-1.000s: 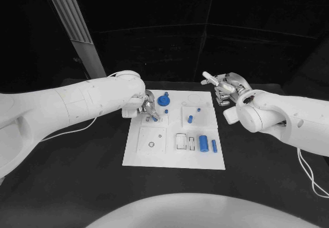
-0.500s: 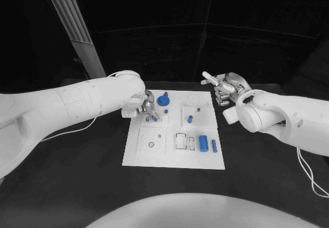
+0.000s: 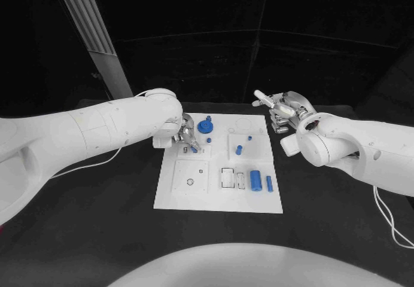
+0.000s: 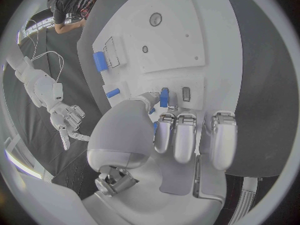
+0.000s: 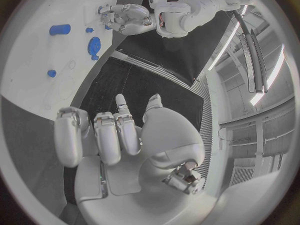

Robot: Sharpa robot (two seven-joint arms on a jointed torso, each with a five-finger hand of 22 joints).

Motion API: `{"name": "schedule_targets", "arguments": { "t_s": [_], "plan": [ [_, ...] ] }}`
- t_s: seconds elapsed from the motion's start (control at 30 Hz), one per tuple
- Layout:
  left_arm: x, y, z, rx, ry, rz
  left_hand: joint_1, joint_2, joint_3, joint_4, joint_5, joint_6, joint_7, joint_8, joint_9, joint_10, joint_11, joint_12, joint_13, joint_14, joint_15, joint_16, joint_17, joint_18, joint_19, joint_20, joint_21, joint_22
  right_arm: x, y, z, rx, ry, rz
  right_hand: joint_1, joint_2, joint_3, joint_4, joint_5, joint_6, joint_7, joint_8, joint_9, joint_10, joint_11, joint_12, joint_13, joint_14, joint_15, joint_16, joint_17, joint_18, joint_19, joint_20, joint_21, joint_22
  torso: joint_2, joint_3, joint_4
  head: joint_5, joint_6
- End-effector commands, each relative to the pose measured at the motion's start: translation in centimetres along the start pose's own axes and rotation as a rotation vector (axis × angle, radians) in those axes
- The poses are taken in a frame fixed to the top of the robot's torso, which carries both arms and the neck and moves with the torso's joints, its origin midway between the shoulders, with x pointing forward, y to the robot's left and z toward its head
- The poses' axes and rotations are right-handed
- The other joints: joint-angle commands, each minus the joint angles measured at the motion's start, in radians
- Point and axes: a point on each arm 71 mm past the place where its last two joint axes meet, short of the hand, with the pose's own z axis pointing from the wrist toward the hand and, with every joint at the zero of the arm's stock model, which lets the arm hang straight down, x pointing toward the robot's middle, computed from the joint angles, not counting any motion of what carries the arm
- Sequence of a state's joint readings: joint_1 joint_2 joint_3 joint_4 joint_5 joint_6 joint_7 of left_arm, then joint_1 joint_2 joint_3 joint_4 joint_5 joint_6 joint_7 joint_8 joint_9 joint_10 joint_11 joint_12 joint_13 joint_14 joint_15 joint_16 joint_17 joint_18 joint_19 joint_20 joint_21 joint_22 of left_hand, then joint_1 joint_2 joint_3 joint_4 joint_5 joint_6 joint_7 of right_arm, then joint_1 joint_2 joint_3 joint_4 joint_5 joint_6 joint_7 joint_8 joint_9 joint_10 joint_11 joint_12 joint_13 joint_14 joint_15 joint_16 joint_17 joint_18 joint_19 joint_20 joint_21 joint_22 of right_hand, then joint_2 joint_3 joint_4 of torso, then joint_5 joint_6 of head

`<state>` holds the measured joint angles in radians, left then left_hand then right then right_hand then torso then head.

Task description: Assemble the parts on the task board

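Nothing moves since a second ago. The left hand (image 3: 183,135) pinches a peg (image 4: 164,97) over the board (image 3: 216,200); tilted, it could jam. The right hand (image 3: 283,111) hovers empty, fingers loosely curled.

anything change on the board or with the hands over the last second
Nothing visibly changed. The left hand stays over the far left part of the task board with a small blue part at its fingertips, and the right hand still hangs empty past the board's far right corner. The blue cylinder and the round blue part lie where they were.
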<state>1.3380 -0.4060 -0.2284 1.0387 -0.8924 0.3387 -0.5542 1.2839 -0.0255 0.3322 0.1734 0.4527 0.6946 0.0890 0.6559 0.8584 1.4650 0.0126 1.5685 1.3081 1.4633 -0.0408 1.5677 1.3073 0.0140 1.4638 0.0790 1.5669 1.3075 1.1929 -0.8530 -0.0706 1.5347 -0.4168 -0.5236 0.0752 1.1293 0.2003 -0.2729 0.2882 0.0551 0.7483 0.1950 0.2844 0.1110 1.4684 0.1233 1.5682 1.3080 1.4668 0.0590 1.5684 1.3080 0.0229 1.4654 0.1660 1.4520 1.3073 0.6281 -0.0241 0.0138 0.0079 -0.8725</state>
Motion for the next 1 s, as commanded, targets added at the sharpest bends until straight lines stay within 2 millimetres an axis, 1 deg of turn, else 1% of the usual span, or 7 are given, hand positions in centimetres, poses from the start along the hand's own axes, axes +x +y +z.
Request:
{"name": "schedule_targets", "arguments": {
  "t_s": [0.03, 0.43, 0.87, 1.0],
  "plan": [
    [0.54, 0.37, 0.36, -0.02, 0.017, 0.024, -0.012, 0.001, -0.003, 0.004, -0.004, 0.0, -0.01, -0.007, -0.002, 0.106, 0.006, 0.002, 0.263, 0.107, 0.005, 0.003, 0.263, -0.013, 0.104, 0.004, 0.002, 0.262, 0.03, 0.15, 0.01, -0.008, 0.004, -0.001, 0.003, 0.01, -0.006, 0.002, -0.005, -0.007, 0.009, 0.004, 0.001, 0.102, 0.005, 0.003, 0.263, 0.104, 0.005, 0.002, 0.263, 0.01, 0.019, 0.006, 0.004, 0.218, 0.0, 0.0, 0.0002, 0.0, 0.0],
    [0.61, 0.36, 0.37, -0.019, 0.023, 0.028, -0.038, -0.011, -0.031, 0.026, -0.006, 0.005, -0.008, -0.013, -0.008, 0.106, 0.008, 0.002, 0.263, 0.107, 0.006, 0.003, 0.263, -0.013, 0.104, 0.005, 0.002, 0.262, 0.06, 0.16, 0.02, -0.008, 0.005, -0.001, 0.003, 0.01, -0.006, 0.002, -0.005, -0.007, 0.009, 0.004, 0.001, 0.102, 0.005, 0.003, 0.263, 0.104, 0.005, 0.002, 0.263, 0.01, 0.019, 0.006, 0.004, 0.218, 0.0, 0.0, 0.0001, -0.001, 0.0],
    [0.68, 0.36, 0.39, -0.023, 0.03, 0.032, -0.045, -0.016, -0.043, 0.032, -0.008, 0.006, -0.008, -0.015, -0.01, 0.106, 0.008, 0.002, 0.263, 0.107, 0.007, 0.003, 0.263, -0.013, 0.104, 0.006, 0.002, 0.262, 0.1, 0.17, 0.03, -0.008, 0.007, -0.001, 0.003, 0.01, -0.006, 0.002, -0.005, -0.007, 0.009, 0.004, 0.001, 0.102, 0.005, 0.003, 0.263, 0.104, 0.005, 0.002, 0.263, 0.01, 0.019, 0.006, 0.004, 0.218, 0.0, -0.0001, 0.0005, -0.001, 0.0],
    [0.7, 0.38, 0.39, -0.025, 0.031, 0.033, -0.049, -0.019, -0.052, 0.035, -0.013, 0.008, -0.008, -0.016, -0.012, 0.106, 0.008, 0.002, 0.263, 0.107, 0.007, 0.003, 0.263, -0.013, 0.105, 0.006, 0.002, 0.262, 0.12, 0.17, 0.03, -0.008, 0.007, -0.001, 0.003, 0.01, -0.006, 0.002, -0.005, -0.007, 0.009, 0.004, 0.001, 0.102, 0.005, 0.003, 0.263, 0.104, 0.005, 0.002, 0.263, 0.01, 0.019, 0.006, 0.004, 0.218, 0.0, -0.0004, 0.0008, 0.0, 0.0]
  ]
}}
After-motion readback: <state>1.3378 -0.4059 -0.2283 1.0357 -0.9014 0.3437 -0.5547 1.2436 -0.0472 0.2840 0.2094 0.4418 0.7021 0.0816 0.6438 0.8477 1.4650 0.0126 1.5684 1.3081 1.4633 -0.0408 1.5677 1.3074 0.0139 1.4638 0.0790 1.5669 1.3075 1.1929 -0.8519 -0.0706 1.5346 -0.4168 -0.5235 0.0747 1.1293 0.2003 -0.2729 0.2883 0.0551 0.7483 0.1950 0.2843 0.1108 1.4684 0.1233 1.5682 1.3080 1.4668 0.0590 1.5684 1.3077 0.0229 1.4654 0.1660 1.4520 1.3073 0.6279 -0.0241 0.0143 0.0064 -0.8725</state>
